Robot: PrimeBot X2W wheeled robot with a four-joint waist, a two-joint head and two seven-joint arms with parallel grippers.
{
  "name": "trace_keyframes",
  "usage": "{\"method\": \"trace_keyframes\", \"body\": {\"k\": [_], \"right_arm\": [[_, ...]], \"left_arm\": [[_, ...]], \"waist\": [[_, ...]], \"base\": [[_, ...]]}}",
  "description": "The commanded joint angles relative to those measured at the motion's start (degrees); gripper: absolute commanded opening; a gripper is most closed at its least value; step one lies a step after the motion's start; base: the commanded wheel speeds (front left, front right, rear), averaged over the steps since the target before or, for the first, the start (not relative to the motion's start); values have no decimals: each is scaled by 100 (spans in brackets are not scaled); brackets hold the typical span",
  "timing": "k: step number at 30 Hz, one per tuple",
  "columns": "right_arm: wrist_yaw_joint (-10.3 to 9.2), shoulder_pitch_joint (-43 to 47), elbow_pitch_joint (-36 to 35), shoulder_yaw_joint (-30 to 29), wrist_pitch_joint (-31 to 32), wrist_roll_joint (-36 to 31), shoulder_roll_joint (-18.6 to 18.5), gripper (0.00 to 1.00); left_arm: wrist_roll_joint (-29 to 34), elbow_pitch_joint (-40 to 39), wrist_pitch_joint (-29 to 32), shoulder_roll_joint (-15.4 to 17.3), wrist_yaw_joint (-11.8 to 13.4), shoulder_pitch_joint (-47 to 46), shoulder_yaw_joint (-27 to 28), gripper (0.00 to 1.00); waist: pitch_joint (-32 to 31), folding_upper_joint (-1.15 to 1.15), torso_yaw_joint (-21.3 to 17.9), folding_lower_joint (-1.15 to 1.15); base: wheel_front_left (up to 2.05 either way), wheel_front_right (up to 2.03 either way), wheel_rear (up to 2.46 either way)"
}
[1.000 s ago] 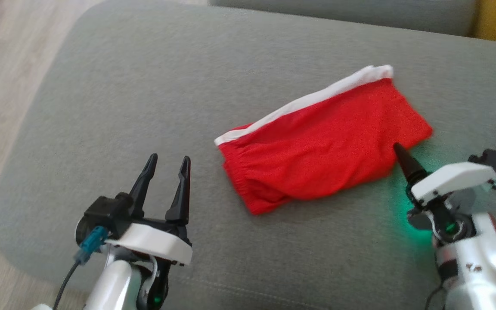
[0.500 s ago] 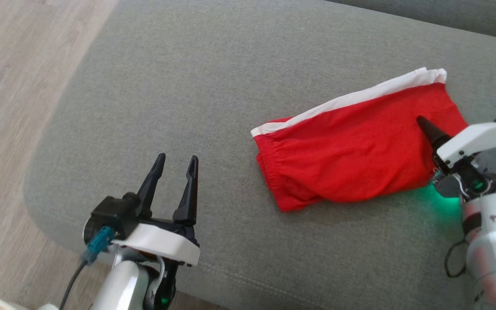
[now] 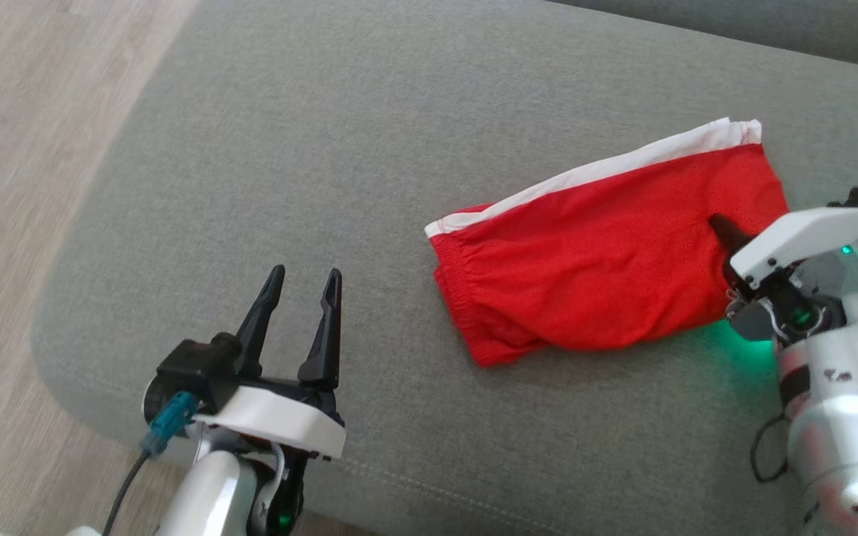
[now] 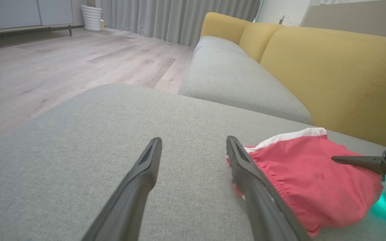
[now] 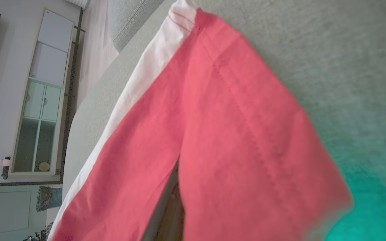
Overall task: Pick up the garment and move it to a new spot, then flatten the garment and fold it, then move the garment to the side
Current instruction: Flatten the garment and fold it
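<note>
left tool [image 4: 193, 144], fingers spread wide over grey sofa cushion [image 4: 79, 160], red garment [image 4: 307, 180] with white band [image 4: 290, 135] just right of them, right tool [image 4: 347, 160] dark tip resting on its far edge, yellow backrest [image 4: 330, 73] behind

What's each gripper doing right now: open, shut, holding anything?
Left gripper: open, empty, over the grey fabric sofa cushion.
Right gripper: shut on the edge of the red fabric shorts with a white side stripe.

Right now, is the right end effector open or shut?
Shut on the red shorts: the right end effector sits at their edge, and its wrist view shows red cloth wrapped over one dark finger.
</note>
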Motion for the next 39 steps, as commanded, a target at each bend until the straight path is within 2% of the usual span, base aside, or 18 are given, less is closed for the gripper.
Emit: {"method": "trace_keyframes", "body": {"k": [1, 9, 16, 19, 24, 31, 39], "right_arm": [[19, 168, -229, 143, -114, 115, 142, 0], [19, 771, -1105, 225, -648, 573, 230, 0], [19, 1561, -1861, 210, -1113, 703, 300, 0], [19, 1893, -2014, 405, -1305, 1001, 305, 0], [19, 2232, -2052, 1027, -1772, 1365, 307, 0], [19, 2016, -1802, 1426, -2523, 1142, 307, 0], [19, 1654, -1668, 1951, -3265, 917, 308, 0]], "left_arm": [[38, -216, -70, 13, 36, -210, 193, 100], [103, -199, -70, 13, -3, -156, 287, 100], [154, -212, -70, 13, -31, -85, 368, 100], [155, -227, -70, 13, -29, -53, 398, 100], [179, -221, -70, 13, -47, 25, 418, 100], [214, -188, -70, 13, -74, 4, 432, 100], [232, -146, -70, 13, -91, 75, 484, 100]], "waist": [[-39, 0, -77, 0], [-227, 0, -498, 0], [-423, 0, -986, 0], [-485, 0, -1156, 0], [-536, 0, -1420, 0], [-572, 0, -1533, 0], [-709, 0, -1450, 0]], "base": [[0, 0, 0], [0, 0, 0], [0, 0, 0], [0, 0, 0], [0, 0, 0], [0, 0, 0], [0, 0, 0]]}}
